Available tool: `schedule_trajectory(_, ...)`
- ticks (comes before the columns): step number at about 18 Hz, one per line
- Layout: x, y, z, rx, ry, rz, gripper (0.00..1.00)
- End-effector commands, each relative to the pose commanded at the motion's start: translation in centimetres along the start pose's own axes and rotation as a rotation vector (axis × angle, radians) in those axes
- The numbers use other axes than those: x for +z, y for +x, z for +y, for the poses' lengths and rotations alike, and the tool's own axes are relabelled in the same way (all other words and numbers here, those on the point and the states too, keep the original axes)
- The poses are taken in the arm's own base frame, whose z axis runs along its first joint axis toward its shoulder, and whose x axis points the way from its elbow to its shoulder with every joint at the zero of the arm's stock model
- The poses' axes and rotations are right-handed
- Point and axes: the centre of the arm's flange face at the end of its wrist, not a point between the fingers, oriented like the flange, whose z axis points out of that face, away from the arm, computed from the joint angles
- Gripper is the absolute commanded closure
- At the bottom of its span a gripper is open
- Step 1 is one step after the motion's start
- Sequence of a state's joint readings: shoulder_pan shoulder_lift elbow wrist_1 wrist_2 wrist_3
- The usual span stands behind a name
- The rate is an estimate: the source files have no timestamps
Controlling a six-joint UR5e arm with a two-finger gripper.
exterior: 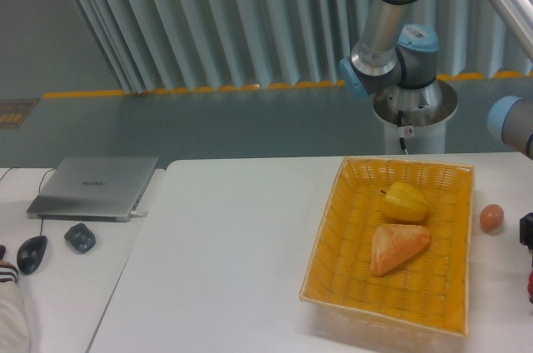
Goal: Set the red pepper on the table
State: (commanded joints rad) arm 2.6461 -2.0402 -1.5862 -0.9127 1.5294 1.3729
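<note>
Right of basket (391,245): gripper (528,265) and pepper (530,285) cut off.
Jaws: state unclear.
Risk: pepper rolling off worktop (233,261).

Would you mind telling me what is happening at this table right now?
A robot arm is working at the far right edge of the white table. Its tool and a sliver of the red pepper are barely in view, so the grip is unclear. The basket holds a yellow pepper.
</note>
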Motion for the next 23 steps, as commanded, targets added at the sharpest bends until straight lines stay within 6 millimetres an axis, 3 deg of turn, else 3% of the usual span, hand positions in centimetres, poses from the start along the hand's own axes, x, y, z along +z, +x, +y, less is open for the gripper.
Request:
schedule_trajectory(3, -0.6, 0.1, 0.0, 0.002, 0.001, -0.006, 0.00)
schedule_trajectory(6, -3.0, 0.9, -0.4, 0.051, 0.005, -0.030, 0.00)
schedule_trajectory(9, -4.8, 3.0, 0.1, 0.197, 0.007, -0.033, 0.00)
schedule_trajectory(11, -5.2, 4.0, -0.1, 0.223, 0.009, -0.028, 0.00)
schedule_trajectory(14, -7.8, 5.1, -0.9, 0.249, 0.010, -0.055, 0.00)
schedule_trajectory(18, -9.8, 5.9, -0.9, 0.256, 0.005, 0.001, 0.00)
schedule_trajectory(23, -12.4, 5.4, -0.3, 0.550, -0.013, 0.039, 0.00)
